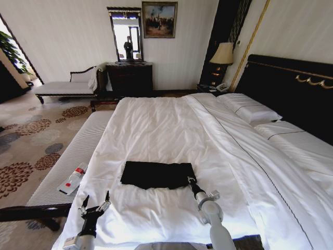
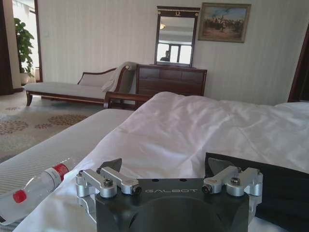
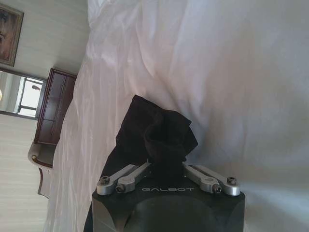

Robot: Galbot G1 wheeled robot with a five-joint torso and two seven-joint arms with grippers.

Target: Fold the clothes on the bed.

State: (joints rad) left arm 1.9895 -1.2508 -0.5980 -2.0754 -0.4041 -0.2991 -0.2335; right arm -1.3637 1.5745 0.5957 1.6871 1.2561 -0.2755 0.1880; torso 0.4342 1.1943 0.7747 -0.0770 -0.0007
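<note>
The clothes (image 1: pixel 157 174) are one black shirt, lying as a flat rectangle on the white duvet of the bed (image 1: pixel 156 125) near its foot. My right gripper (image 1: pixel 190 181) sits at the shirt's near right corner. In the right wrist view the right gripper (image 3: pixel 166 162) is shut on a bunched-up fold of the black cloth (image 3: pixel 161 135), which hides the fingertips. My left gripper (image 1: pixel 96 200) hovers open over the duvet, left of and nearer than the shirt, touching nothing. The left wrist view shows the left gripper (image 2: pixel 166 168) with its fingers spread and the shirt's edge (image 2: pixel 270 188) beside it.
A pale bench (image 1: pixel 73 153) runs along the bed's left side with a plastic bottle (image 1: pixel 73 179) (image 2: pixel 41 186) on it. Pillows (image 1: pixel 250 110) and a dark headboard (image 1: pixel 291 86) are at the right. A chaise (image 1: pixel 65 86) and dresser (image 1: pixel 130 78) stand by the far wall.
</note>
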